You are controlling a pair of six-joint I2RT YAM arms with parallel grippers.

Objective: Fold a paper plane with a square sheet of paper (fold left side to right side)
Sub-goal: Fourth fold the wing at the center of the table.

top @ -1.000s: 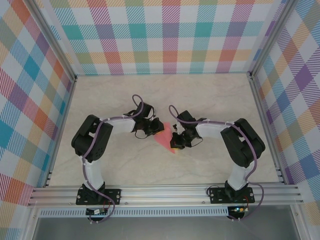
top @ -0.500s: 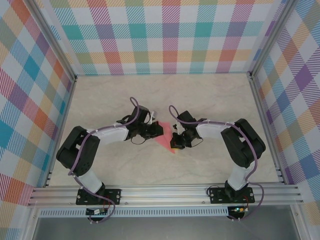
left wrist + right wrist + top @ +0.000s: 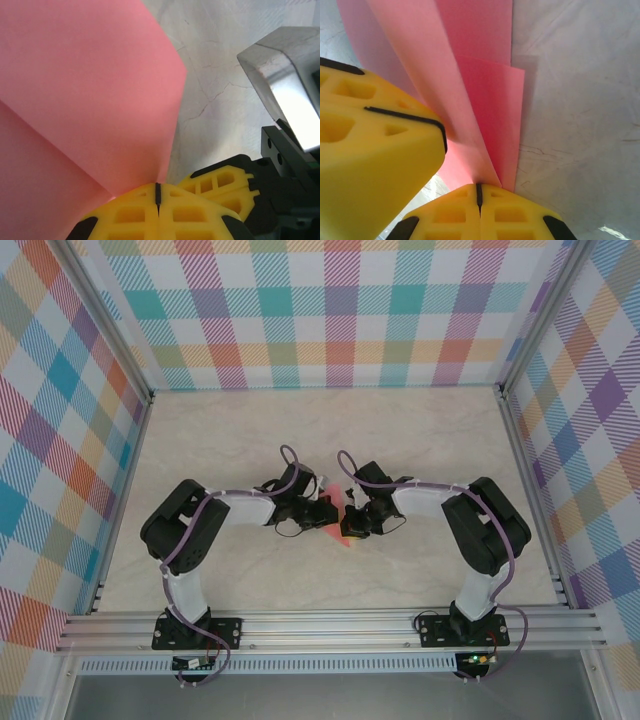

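Note:
The salmon-pink sheet of paper point(image 3: 346, 536), folded to a point, lies mid-table between both grippers. My left gripper point(image 3: 327, 512) is shut on one edge of it; in the left wrist view its yellow jaws point(image 3: 158, 192) meet on a raised flap of the paper point(image 3: 90, 100). My right gripper point(image 3: 351, 520) is shut on the paper too, its jaws point(image 3: 479, 192) pinching layered flaps point(image 3: 485, 115). The two grippers nearly touch: the right gripper's fingers point(image 3: 225, 187) show beside my left jaws, and the left gripper's fingers point(image 3: 370, 150) crowd the right wrist view. Much of the paper is hidden under the grippers from above.
The marble-patterned tabletop point(image 3: 330, 420) is walled by plaid panels point(image 3: 340, 320) at the back and both sides. An aluminium rail point(image 3: 330, 625) carries the arm bases along the near edge.
My left gripper has swung right and slightly nearer, up against the right gripper, and has closed on the paper. Less pink paper shows from above. The right arm has stayed put.

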